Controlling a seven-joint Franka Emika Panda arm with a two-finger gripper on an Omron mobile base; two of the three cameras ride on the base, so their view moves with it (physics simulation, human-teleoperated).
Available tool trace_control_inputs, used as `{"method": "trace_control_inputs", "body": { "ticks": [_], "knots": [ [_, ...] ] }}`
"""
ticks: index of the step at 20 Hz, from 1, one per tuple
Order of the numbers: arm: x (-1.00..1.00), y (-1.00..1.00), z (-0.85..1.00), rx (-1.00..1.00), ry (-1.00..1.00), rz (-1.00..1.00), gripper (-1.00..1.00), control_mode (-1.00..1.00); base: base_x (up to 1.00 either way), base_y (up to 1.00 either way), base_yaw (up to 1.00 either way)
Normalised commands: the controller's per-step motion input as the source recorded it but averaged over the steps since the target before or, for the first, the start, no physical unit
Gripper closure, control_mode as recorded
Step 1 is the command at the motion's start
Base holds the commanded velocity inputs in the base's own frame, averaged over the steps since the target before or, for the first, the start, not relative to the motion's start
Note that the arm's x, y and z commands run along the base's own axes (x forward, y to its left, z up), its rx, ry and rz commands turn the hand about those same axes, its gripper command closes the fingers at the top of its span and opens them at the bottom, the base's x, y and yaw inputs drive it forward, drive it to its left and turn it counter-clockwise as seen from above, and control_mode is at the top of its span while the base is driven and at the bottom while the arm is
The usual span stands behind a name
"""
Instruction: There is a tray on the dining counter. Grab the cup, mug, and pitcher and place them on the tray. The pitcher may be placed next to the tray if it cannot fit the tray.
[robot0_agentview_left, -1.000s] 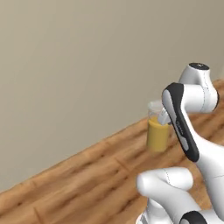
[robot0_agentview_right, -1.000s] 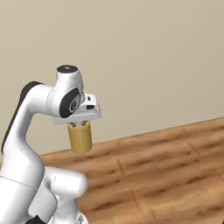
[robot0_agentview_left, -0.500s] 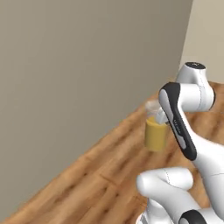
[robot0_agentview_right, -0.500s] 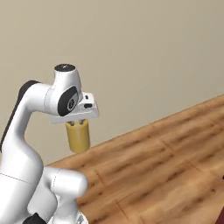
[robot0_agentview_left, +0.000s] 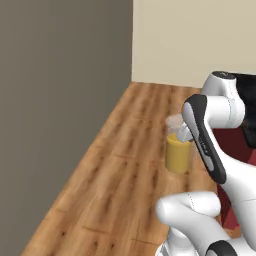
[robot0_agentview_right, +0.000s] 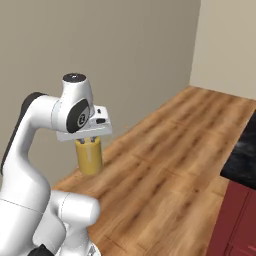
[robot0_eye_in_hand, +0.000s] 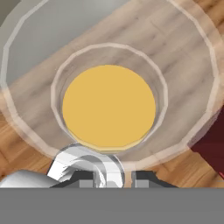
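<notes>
Presently the pitcher (robot0_agentview_left: 178, 152) hangs clear of the wooden floor (robot0_agentview_left: 120, 175), right of centre in the left base view and left of centre in the right base view, its orange liquid (robot0_eye_in_hand: 109, 106) level (upper part clear). The gripper (robot0_eye_in_hand: 117, 178) is clamped on its handle from above, jaws pinching it. A dark counter edge (robot0_agentview_right: 242, 150) over a red base shows at right.

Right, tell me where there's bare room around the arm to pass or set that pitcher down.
Free: the wood floor between the grey wall and the arm, and the floor stretch toward the beige wall. Crowded: the right side, where the dark red base under the black counter closes in. The gripper holds the pitcher aloft.
</notes>
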Motion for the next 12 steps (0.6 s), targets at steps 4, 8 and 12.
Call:
{"method": "trace_control_inputs", "body": {
  "ticks": [4,8,12],
  "knots": [
    [0.00,0.00,0.00,0.00,0.00,0.00,1.00,1.00,0.35,0.55,-0.61],
    [0.00,0.00,0.00,0.00,0.00,0.00,1.00,1.00,0.54,0.63,-0.62],
    [0.00,0.00,0.00,0.00,0.00,0.00,1.00,1.00,0.73,0.88,-0.58]
  ]
}}
